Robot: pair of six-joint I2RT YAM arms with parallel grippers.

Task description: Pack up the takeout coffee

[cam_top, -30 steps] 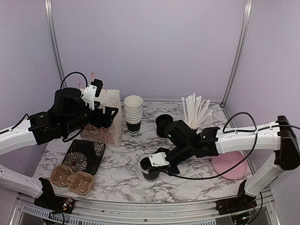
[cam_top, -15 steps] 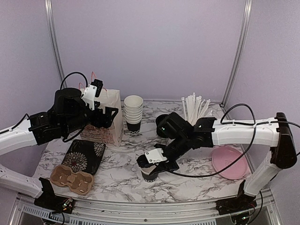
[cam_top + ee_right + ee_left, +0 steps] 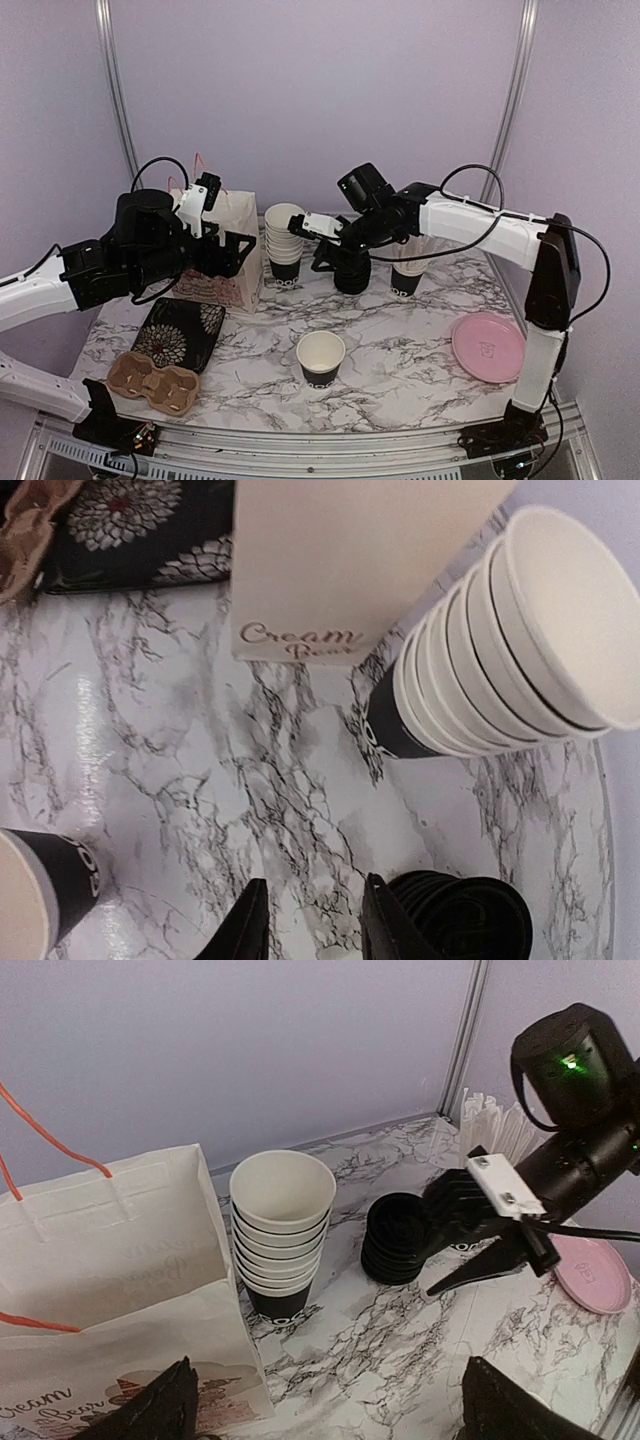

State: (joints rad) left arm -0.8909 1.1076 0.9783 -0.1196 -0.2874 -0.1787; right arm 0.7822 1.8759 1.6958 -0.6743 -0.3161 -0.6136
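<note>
One takeout coffee cup (image 3: pixel 321 358), black with a white inside and no lid on it, stands upright alone near the table's front middle; it also shows at the lower left of the right wrist view (image 3: pixel 40 880). My right gripper (image 3: pixel 330 260) hangs at the back beside a stack of black lids (image 3: pixel 352 272), partly open with nothing between its fingers. In its own view the gripper (image 3: pixel 312 930) has the lid stack (image 3: pixel 470 920) just right of one finger. My left gripper (image 3: pixel 325 1415) stands wide open and empty next to the paper bag (image 3: pixel 110 1260).
A stack of nested white-lined cups (image 3: pixel 284 240) stands between the bag (image 3: pixel 225 262) and the lids. A cup of white straws (image 3: pixel 408 272) sits behind my right arm. A pink plate (image 3: pixel 488 346) lies at the right, a black floral tray (image 3: pixel 180 332) and a cardboard carrier (image 3: pixel 153 381) at the front left.
My right gripper let go of the cup at the front, opened partway, and swung up and back to the lid stack. The cup stays standing. The left arm has not moved.
</note>
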